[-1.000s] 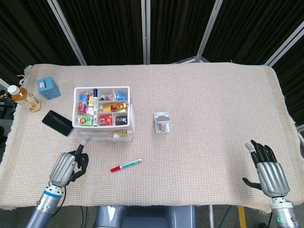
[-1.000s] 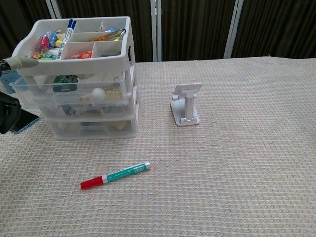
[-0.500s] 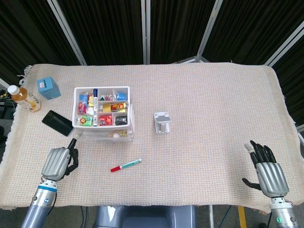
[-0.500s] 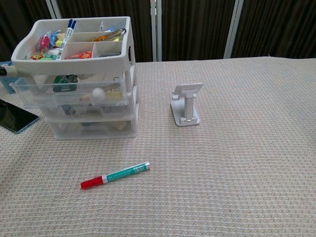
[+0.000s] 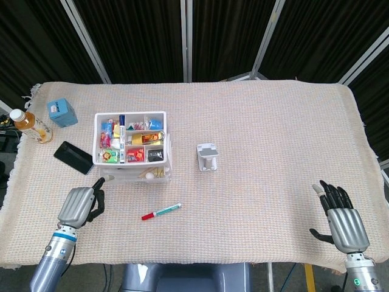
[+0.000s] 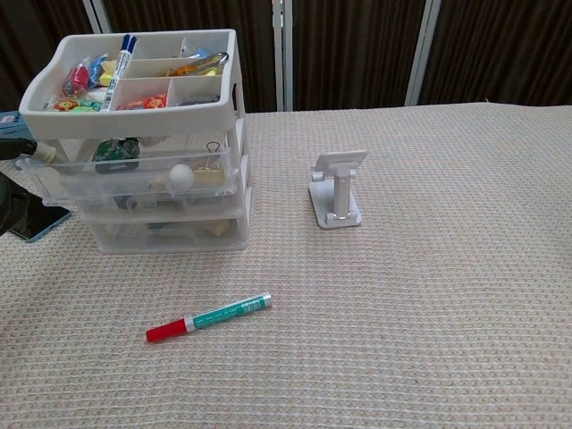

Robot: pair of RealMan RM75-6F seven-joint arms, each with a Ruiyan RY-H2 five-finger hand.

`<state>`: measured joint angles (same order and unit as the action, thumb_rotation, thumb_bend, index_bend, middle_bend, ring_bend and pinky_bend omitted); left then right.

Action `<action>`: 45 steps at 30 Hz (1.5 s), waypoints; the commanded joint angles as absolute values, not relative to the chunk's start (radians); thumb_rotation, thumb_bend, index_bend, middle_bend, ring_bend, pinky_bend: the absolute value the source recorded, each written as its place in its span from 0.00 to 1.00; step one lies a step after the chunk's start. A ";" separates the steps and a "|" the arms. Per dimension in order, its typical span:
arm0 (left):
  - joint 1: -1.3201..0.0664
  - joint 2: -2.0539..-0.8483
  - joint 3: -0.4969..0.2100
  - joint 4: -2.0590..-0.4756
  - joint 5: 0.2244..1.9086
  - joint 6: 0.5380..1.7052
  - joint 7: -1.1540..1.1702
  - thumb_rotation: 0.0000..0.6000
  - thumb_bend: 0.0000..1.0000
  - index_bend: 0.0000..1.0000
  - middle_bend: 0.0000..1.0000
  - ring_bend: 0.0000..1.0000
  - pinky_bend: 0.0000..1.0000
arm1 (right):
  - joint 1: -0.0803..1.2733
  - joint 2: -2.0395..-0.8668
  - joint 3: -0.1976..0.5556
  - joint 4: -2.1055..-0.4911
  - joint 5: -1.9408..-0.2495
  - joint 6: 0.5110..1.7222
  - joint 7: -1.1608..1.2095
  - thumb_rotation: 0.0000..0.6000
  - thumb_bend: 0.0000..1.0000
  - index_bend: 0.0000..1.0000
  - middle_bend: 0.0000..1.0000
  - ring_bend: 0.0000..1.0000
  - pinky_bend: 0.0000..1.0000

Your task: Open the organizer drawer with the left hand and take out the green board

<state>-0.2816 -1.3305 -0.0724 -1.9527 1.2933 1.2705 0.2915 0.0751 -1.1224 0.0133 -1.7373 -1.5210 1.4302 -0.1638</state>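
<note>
Chest view showing drawer (image 6: 134,174) sitting slightly out, green board (image 6: 112,150) lying inside, left hand (image 5: 80,205) hovering near, curled and empty, right hand (image 5: 341,218) out of frame.

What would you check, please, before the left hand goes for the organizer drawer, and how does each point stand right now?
1. Left hand free of any load: ok, nothing shows in it in the head view.
2. Left hand on a drawer front: not ok, it hovers above the cloth, only a fingertip near the left corner in the chest view.
3. Drawers closed: not ok, the upper drawer stands slightly out.
4. Green board located: cannot tell, something green shows in that drawer but is unclear.
5. Pull path free: ok, the marker lies off to the right of it.
6. Right hand out of the way: ok, open at the far edge.
</note>
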 commanded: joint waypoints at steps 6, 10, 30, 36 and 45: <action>-0.263 -1.300 -0.037 -1.989 1.383 1.303 0.263 1.00 1.00 0.40 0.76 0.77 0.63 | 0.075 -1.123 0.013 -1.739 -1.522 1.430 -0.165 1.00 0.01 0.11 0.00 0.00 0.00; -0.252 -1.282 -0.015 -2.002 1.422 1.315 0.258 1.00 1.00 0.43 0.76 0.77 0.63 | 0.074 -1.122 0.012 -1.739 -1.523 1.433 -0.165 1.00 0.01 0.11 0.00 0.00 0.00; -0.235 -1.230 0.049 -1.975 1.508 1.298 0.166 1.00 1.00 0.42 0.76 0.77 0.63 | 0.074 -1.126 0.011 -1.740 -1.522 1.432 -0.174 1.00 0.02 0.11 0.00 0.00 0.00; -0.233 -1.229 0.062 -1.977 1.557 1.305 0.144 1.00 1.00 0.38 0.76 0.77 0.63 | 0.074 -1.125 0.012 -1.741 -1.522 1.432 -0.172 1.00 0.01 0.11 0.00 0.00 0.00; -0.234 -1.226 0.079 -1.973 1.582 1.292 0.136 1.00 1.00 0.38 0.76 0.77 0.63 | 0.074 -1.119 0.009 -1.746 -1.526 1.431 -0.161 1.00 0.01 0.11 0.00 0.00 0.00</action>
